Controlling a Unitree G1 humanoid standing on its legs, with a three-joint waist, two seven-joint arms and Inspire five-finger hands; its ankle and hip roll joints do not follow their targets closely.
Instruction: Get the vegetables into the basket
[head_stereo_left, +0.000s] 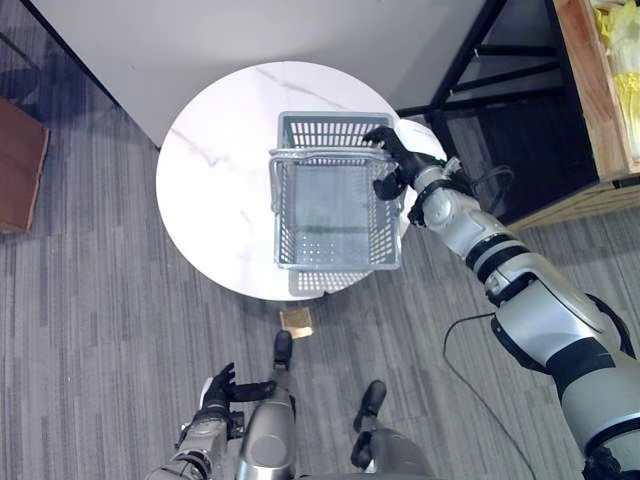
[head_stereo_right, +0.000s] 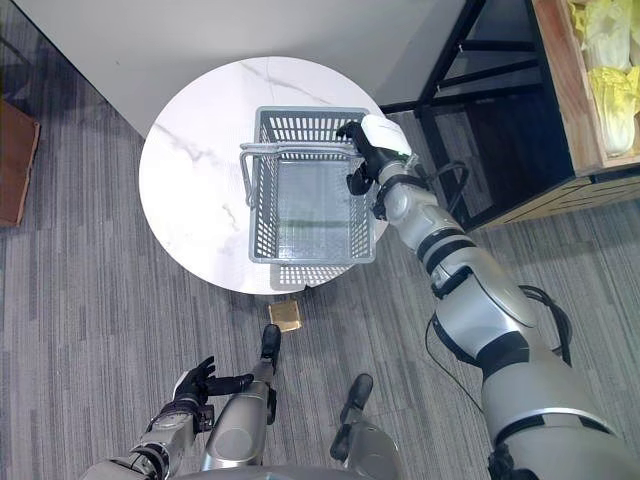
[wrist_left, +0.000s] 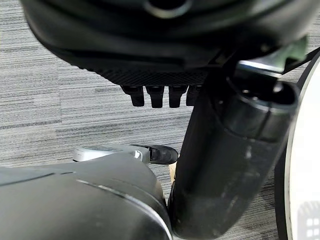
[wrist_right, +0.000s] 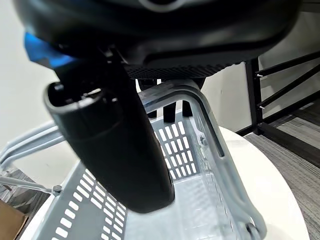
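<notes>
Starting on my left: the left hand (head_stereo_left: 225, 389) hangs low beside the body over the grey plank floor (head_stereo_left: 90, 330), fingers loose and spread, holding nothing. I read it as parked out of the way while the other arm works. Just ahead of it, a small tan square (head_stereo_left: 296, 320) lies on the floor near the foot of the bench; I can't tell what it is.

Moving across, the round white marble bench (head_stereo_left: 215, 190) carries the grey slatted basket (head_stereo_left: 335, 250), which sits toward the bench's right edge and overhangs the near rim a little. Its two wire handles (head_stereo_left: 290, 152) are folded across the far end of the opening. The basket is bare inside, so nothing is loaded yet.

Now the right hand (head_stereo_right: 365, 150): it reaches in from my right and its fingers are curled over the basket's far right rim, thumb inside the wall in the wrist view, closing on that rim. My guess is it is about to steady or position the basket.

Far right, pale green leafy vegetables (head_stereo_right: 605, 50) lie in a wooden crate (head_stereo_right: 560, 90) on the dark metal rack (head_stereo_right: 470, 100), well apart from the basket. Those have to come over.
</notes>
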